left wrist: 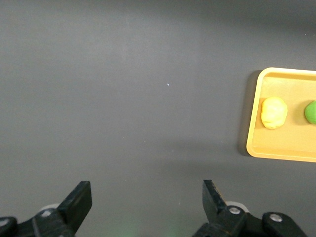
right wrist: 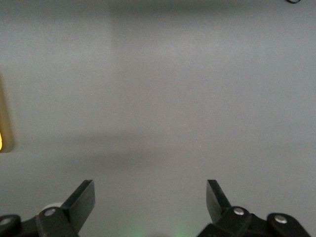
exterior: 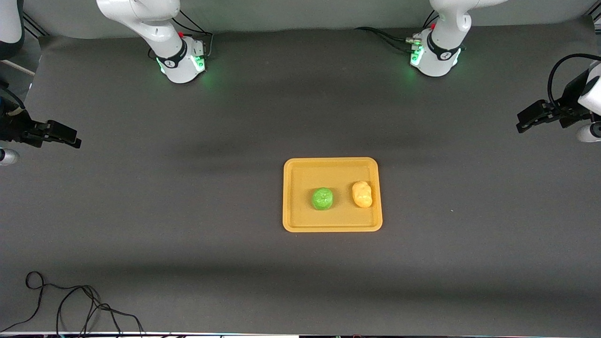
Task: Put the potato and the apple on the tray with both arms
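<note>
From the front, the apple (exterior: 322, 198) and potato (exterior: 362, 194) sit side by side on the tray (exterior: 332, 227) just below frame centre, while each wrist view shows its hand, left hand (left wrist: 147, 205) and right hand (right wrist: 150, 203), wide open and empty over bare tabletop (exterior: 188, 188).

On the table (exterior: 188, 263) sits the tray (exterior: 332, 227), holding the apple (exterior: 322, 198), with the potato (exterior: 362, 194) at its three o'clock.

Dark grey table mat (exterior: 188, 263) covered the whole work surface. Loose black cable (exterior: 70, 305) lay coiled on the mat's corner nearest the front camera, toward the right arm's end (one small loop, several tangled strands).
</note>
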Tool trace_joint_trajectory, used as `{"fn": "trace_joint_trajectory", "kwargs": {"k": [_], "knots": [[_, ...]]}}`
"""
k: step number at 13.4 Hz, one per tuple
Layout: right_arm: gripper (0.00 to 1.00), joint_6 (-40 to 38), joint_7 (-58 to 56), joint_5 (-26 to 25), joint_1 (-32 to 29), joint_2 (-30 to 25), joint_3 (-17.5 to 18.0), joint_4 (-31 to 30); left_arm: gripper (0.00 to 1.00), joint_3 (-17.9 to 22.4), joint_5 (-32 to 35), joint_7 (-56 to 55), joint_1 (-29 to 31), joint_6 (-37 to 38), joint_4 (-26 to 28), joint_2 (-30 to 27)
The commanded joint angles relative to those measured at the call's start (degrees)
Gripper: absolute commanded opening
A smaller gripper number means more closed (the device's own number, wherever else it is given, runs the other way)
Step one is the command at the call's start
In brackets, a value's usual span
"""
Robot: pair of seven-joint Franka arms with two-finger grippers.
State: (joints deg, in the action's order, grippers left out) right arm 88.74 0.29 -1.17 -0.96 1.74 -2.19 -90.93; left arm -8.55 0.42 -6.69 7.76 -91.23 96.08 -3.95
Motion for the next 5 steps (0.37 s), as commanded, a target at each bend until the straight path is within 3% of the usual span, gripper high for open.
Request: {"fn": "trace_joint_trajectory", "kwargs": {"k": [1,5], "knots": [[1.00,-0.3,-1.3,0.8,-0.1,-1.2,0.1,-0.7,1.00,-0.2,-0.1,-0.6,0.0,-0.5,0.2,-0.6],[1.00,-0.3,-0.4,0.9,-0.2,-1.2,0.1,-0.6,1.00,-0.2,-0.1,-0.6,0.0,-0.5,0.2,-0.6]]}}
